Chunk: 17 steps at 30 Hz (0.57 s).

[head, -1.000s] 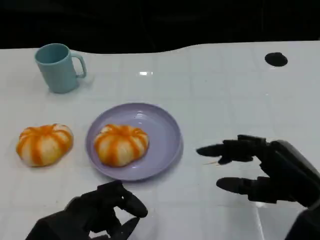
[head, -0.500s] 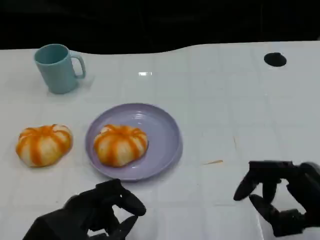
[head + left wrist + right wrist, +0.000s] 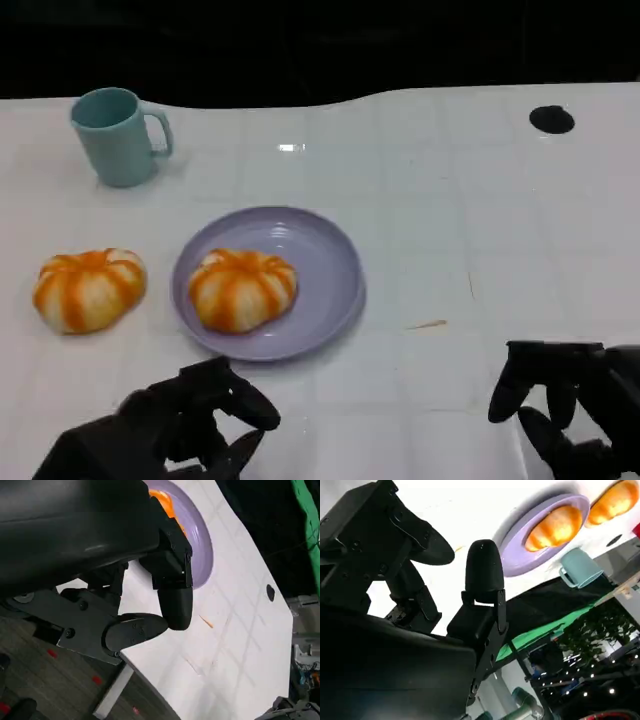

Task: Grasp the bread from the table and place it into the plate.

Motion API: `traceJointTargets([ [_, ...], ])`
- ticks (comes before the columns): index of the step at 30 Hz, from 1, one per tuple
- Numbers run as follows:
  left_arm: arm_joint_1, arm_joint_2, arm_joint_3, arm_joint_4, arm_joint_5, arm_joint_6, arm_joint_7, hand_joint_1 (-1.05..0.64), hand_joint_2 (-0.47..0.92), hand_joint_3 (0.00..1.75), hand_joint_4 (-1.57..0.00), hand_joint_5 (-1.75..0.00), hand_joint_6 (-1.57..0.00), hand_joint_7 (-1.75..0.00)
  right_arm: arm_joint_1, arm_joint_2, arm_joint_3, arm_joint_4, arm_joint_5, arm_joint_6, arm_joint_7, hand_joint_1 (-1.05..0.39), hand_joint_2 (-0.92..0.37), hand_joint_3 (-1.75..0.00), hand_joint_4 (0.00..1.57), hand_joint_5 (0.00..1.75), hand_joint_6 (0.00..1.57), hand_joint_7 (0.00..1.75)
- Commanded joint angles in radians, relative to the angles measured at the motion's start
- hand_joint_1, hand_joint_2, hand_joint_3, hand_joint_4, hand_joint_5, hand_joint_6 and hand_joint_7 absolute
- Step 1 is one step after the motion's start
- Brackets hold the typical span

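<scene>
Your right hand (image 3: 570,410) has pulled back from mid-right of the head view to the lower right corner over the last second, and its fingers, spread a second ago, now curl down with nothing in them; your left hand (image 3: 170,430) has stayed at the lower left, fingers curled in and holding nothing. One bread (image 3: 243,288) lies inside the purple plate (image 3: 330,290) at centre-left (on its left half), and a second bread (image 3: 89,288) sits on the white table (image 3: 450,220) just left of the plate, apart from its rim. You have a teal mug (image 3: 115,135) standing upright at the upper left.
</scene>
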Motion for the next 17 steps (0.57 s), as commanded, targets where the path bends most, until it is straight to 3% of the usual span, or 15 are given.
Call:
traceJointTargets([
  [1, 0.0, 0.006, 0.009, 0.003, -0.01, -0.009, -0.003, -0.24, 0.8, 0.65, -0.65, -1.75, -0.64, -1.25, 0.003, -0.003, -0.002, 0.023, 0.002, -0.01, -0.026, -0.05, -0.16, -1.5, 0.97, 1.75, 0.89, 1.39],
  [17, 0.005, 0.018, 0.015, 0.019, -0.009, -0.037, -0.007, -0.22, 0.8, 0.64, -0.63, -1.75, -0.63, -1.25, -0.002, 0.01, 0.012, 0.0, -0.014, 0.037, -0.027, -0.05, -0.15, -1.46, 0.98, 1.75, 0.89, 1.4],
])
